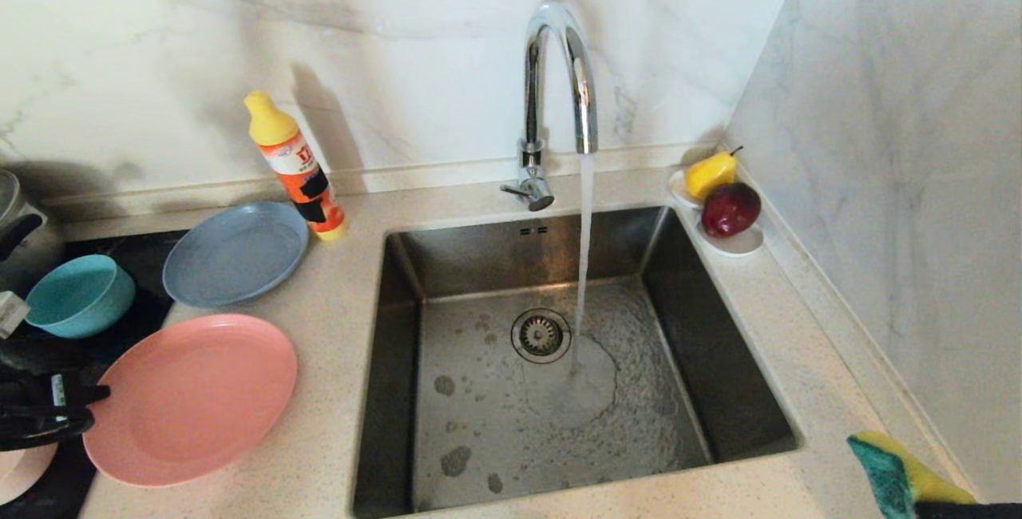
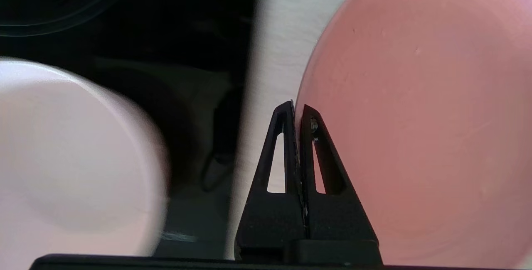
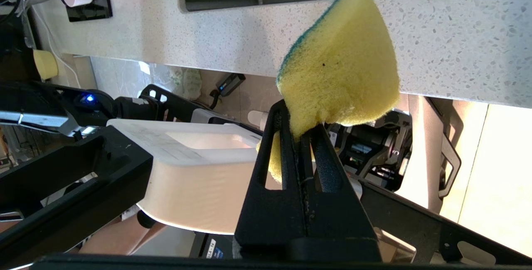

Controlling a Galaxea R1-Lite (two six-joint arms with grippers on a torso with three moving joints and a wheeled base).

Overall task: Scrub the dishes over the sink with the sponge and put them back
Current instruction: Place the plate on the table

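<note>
Sponge [image 3: 338, 60] pinched in right gripper [image 3: 300, 131]; left gripper [image 2: 298, 110] clamps salmon-pink plate [image 2: 415, 116] rim.

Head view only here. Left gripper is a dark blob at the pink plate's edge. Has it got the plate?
Observer: Yes. In the left wrist view, the left gripper is shut on the rim of the salmon-pink plate.
Operator: And the right side? I only see a bit of sponge at the frame's corner.
Observer: In the right wrist view, the right gripper pinches the sponge by one corner. Most of it sticks out past the fingertips.
</note>
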